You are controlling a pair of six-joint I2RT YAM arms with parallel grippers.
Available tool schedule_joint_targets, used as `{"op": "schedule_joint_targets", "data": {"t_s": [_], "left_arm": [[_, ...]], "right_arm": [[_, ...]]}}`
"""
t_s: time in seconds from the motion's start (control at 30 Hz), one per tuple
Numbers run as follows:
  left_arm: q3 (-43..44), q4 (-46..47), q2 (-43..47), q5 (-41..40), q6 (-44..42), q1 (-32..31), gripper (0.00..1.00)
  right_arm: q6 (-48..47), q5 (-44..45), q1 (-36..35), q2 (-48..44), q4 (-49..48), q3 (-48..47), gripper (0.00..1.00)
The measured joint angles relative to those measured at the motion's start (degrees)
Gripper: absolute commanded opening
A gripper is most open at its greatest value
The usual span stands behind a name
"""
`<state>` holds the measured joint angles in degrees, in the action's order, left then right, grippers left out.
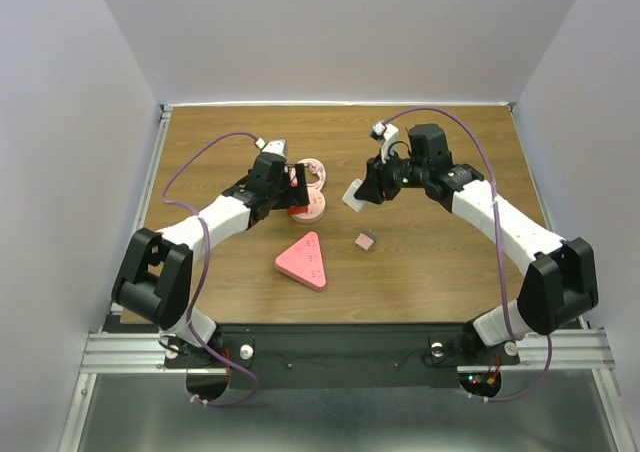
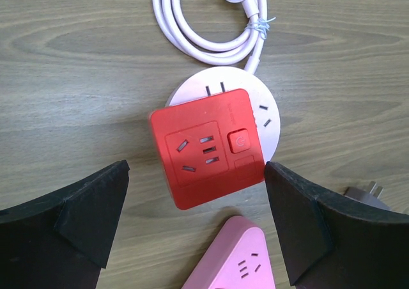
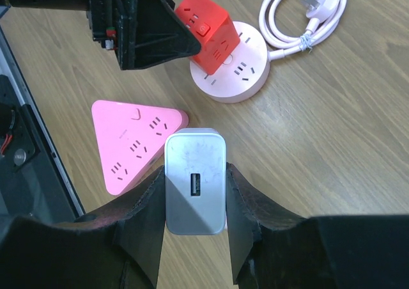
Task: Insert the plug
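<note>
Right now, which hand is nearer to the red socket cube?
Left. The left hand hovers open directly above the red socket cube; the right hand, gripping a white USB charger, is well off to its right.

The left gripper [image 1: 296,190] hangs close over the red cube adapter [image 2: 208,146] on the round socket base [image 2: 271,119], blocking approach there; the pink triangular power strip [image 1: 304,260] lies uncovered, a small plug [image 1: 366,241] nearby.
</note>
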<state>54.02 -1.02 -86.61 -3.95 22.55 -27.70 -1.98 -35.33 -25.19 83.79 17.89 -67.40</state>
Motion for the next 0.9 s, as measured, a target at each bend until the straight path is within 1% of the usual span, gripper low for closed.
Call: {"op": "schedule_joint_targets", "data": {"t_s": [0.27,0.3,0.33,0.37,0.4,0.43,0.47,0.53,0.57,0.67,0.77,0.9], "left_arm": [[2.0,1.3,-4.4,0.1,-0.9,-0.5,0.98],[2.2,1.3,-5.0,0.1,-1.1,-0.6,0.93],[2.3,1.3,-5.6,0.3,-1.5,-0.7,0.85],[2.4,1.3,-6.0,0.5,-1.8,-0.8,0.63],[2.6,1.2,-6.5,0.9,-2.2,-0.9,0.55],[2.9,1.2,-6.7,0.8,-3.0,-1.1,0.49],[3.5,1.1,-6.9,1.0,-3.7,-1.2,0.39],[4.3,1.1,-7.6,1.7,-5.2,-1.2,0.31],[4.7,1.1,-8.0,1.9,-6.0,-1.4,0.23],[5.7,1.2,-8.9,3.3,-8.7,-1.7,0.09],[6.6,1.1,-9.7,4.9,-10.6,-2.3,0.04],[9.5,-0.4,-11.8,6.4,-14.4,-4.9,0.01]], "right_arm": [[-0.2,0.0,0.0,-0.1,0.0,0.0,0.0],[-0.2,0.1,0.0,-0.1,0.0,0.0,0.0],[-0.2,0.3,0.0,-0.1,0.1,0.0,0.0],[-0.2,0.5,0.0,-0.1,0.0,0.0,0.0],[-0.2,0.9,0.0,-0.1,0.0,0.0,0.0],[-0.2,1.2,0.0,-0.1,0.0,0.0,0.0],[-0.2,1.6,0.0,-0.1,0.1,0.0,0.0],[-0.2,2.7,-0.2,-0.1,0.1,0.0,0.0],[-0.3,3.8,-0.4,-0.1,0.1,0.0,0.0],[-0.9,6.9,-1.5,-0.1,0.2,0.0,0.0],[-1.4,8.9,-2.4,0.3,0.8,0.0,0.0],[-2.1,11.6,-3.4,2.5,1.2,0.0,0.0]]}}
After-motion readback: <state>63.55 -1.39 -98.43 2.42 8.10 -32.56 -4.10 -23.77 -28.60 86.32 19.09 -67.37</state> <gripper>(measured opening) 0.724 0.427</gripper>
